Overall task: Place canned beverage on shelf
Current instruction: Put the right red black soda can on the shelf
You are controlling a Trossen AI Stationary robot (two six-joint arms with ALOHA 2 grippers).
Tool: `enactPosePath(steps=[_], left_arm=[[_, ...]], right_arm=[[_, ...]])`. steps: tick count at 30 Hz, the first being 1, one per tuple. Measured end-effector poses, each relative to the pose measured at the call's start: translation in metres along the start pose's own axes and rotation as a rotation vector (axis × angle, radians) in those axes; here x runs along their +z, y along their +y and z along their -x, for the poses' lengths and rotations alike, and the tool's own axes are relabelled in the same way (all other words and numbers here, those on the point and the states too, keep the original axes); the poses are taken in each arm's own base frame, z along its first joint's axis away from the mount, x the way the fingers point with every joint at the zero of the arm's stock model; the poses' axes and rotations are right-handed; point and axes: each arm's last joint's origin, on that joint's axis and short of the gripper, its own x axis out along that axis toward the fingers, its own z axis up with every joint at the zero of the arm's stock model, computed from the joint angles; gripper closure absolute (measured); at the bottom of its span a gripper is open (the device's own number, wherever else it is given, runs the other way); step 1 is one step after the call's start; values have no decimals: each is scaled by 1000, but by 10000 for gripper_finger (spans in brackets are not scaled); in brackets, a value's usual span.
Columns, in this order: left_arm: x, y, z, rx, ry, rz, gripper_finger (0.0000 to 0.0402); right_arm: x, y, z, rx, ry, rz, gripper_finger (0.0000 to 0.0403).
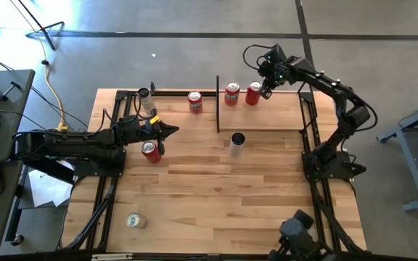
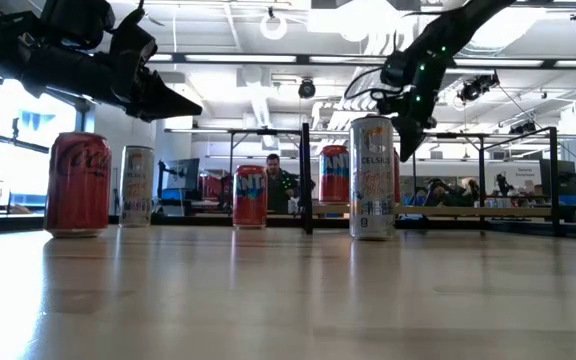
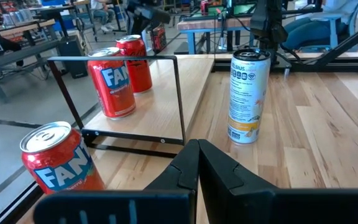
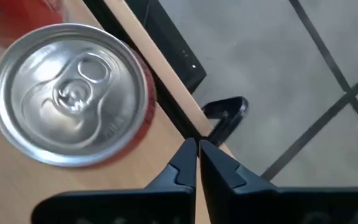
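The shelf (image 1: pixel 274 116), a pale board with thin black posts, lies at the table's far right. Two red cans stand on it: one (image 1: pixel 231 93) and, to its right, another (image 1: pixel 253 93), whose silver top (image 4: pixel 70 93) fills the right wrist view. My right gripper (image 1: pixel 265 90) hangs shut just right of that second can, slanting down over the shelf's far edge, with nothing between its fingers (image 4: pixel 197 155). My left gripper (image 1: pixel 170 131) is shut and level at the table's left, beside a red cola can (image 1: pixel 149 151).
A tall white can (image 1: pixel 236 143) stands on the table in front of the shelf. Another red can (image 1: pixel 195 101) stands just left of the shelf's post. A slim silver can (image 1: pixel 145 98) stands at the far left, and one can (image 1: pixel 135 220) sits near the front left.
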Motion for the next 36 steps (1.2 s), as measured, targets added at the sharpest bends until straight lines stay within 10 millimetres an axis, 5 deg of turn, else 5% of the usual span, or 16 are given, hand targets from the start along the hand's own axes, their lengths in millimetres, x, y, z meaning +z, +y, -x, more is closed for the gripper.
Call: enactPosePath(steps=[7,36], left_arm=[[0,0,0,0,-1,-1,401],[-1,0,0,-1,7,0,401]], right_arm=[[3,1,-13,18,1,3,402],[15,-2,-7,90,-188,116,403]])
